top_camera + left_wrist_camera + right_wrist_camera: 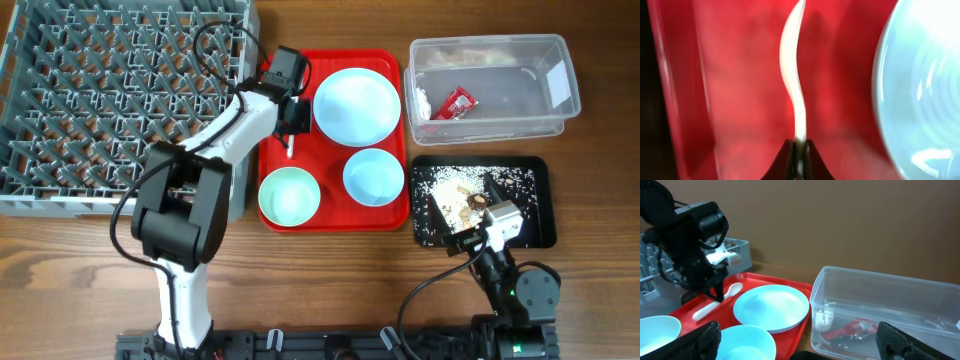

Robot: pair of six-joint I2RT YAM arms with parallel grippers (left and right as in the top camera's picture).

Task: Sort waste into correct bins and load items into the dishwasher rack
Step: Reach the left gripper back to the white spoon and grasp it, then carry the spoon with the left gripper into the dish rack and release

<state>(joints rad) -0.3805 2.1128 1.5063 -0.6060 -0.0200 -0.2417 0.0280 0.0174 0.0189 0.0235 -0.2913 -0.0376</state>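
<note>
Left gripper (pixel 800 146) is pinched shut on the handle of the thin white plastic spoon (pixel 790 65), low over the flat red plastic serving tray (pixel 735 100).

Judgement: lift straight up, then swing slowly to the grey pegged plastic dishwasher rack (pixel 100 90) on the hand's left, since the thin handle may pivot in the pinch.

Spoon runs forward from the fingertips, seen edge-on, S-curved and glossy. Pale blue round plate (pixel 920 90) is near its right.

Right gripper (pixel 797 335) is spread wide, nothing between the jaws.

No legible text or markings

left of red tray (pixel 330 155): dishwasher rack (pixel 80 205) tight beside it, no room
right of it: slim gap, then clear tub (pixel 490 42)
</note>
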